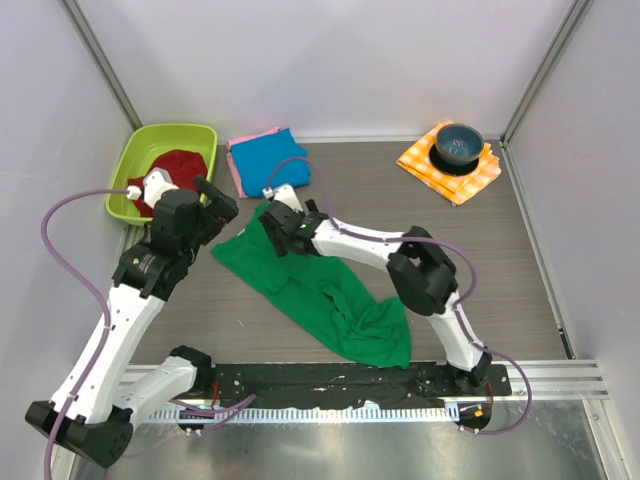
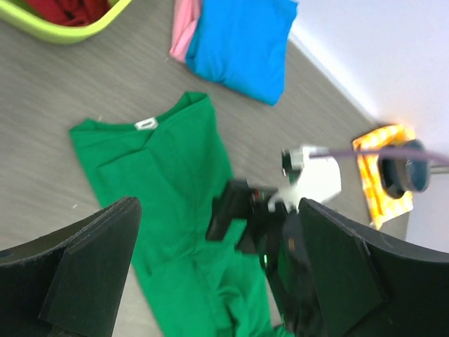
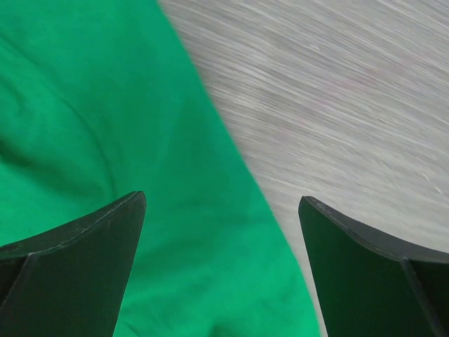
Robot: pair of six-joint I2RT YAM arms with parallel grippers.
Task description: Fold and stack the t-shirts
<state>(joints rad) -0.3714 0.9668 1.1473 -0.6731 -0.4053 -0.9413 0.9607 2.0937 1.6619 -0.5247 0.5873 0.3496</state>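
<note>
Green cloth t-shirt [image 1: 320,285]: we judge unfolded | blue folded t-shirt [image 1: 272,160], pink folded t-shirt [image 1: 236,172]: stacked | left claw [image 2: 217,207], right claw [image 3: 221,203]: released

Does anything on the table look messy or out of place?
The large bright green cloth t-shirt lies crumpled diagonally mid-table, bunched at its near end; the folded blue shirt and pink shirt sit neatly behind it.

No writing I can read.
Toward ten o'clock in my left wrist view, a small white tag [image 2: 145,124] sits inside the collar of the green t-shirt [image 2: 175,182], but it is too small and blurred for me to make out any letters.
</note>
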